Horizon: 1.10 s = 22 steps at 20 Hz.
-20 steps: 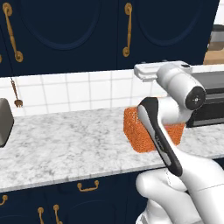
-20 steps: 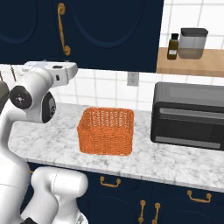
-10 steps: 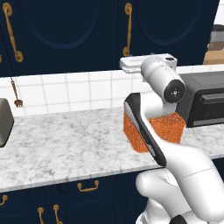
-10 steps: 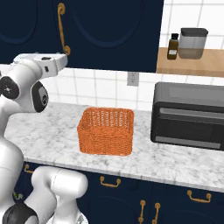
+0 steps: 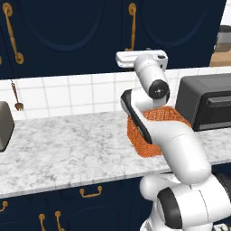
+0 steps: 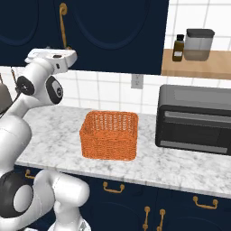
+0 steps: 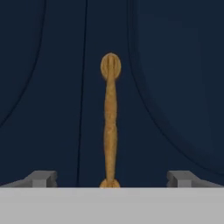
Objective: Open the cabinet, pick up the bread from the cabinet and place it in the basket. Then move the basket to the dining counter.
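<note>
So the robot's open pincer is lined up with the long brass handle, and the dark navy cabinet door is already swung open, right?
Not quite. The dark navy cabinet door is shut, flat and flush with its neighbour; the hand view shows this. The rest holds: the open pincer faces the long brass handle, which stands between its tips without touching them.

Matt navy cabinet (image 7: 166,87), brass handle (image 7: 110,122), woven orange basket (image 6: 109,134)
</note>
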Available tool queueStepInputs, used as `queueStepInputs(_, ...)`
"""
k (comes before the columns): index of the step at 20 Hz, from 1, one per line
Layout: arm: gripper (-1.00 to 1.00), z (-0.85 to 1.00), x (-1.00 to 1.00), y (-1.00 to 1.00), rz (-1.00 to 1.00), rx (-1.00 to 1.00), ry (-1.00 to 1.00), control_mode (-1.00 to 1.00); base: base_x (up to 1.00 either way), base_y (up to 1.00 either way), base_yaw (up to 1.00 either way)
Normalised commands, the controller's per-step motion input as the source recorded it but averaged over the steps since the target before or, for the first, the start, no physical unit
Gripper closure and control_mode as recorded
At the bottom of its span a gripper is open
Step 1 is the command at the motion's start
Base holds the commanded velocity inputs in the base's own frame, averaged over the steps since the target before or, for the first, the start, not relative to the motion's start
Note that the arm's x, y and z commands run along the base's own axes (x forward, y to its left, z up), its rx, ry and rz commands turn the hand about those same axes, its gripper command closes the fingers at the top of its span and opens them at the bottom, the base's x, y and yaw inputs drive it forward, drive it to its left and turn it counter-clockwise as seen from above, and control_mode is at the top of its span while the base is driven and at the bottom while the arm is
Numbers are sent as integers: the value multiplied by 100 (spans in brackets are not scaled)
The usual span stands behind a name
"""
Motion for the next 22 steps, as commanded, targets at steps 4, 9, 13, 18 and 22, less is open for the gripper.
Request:
queueStepInputs(4,-100,6,50,0,1,3,-2,-100,0,0,0)
queueStepInputs(9,-100,13,52,1,0,1,0,-100,0,0,0)
queueStepInputs(13,-100,15,46,1,0,0,0,-100,0,0,0)
queueStepInputs(18,100,1,28,2,0,0,2,-100,0,0,0)
queueStepInputs(22,100,0,0,0,0,0,0,-100,0,0,0)
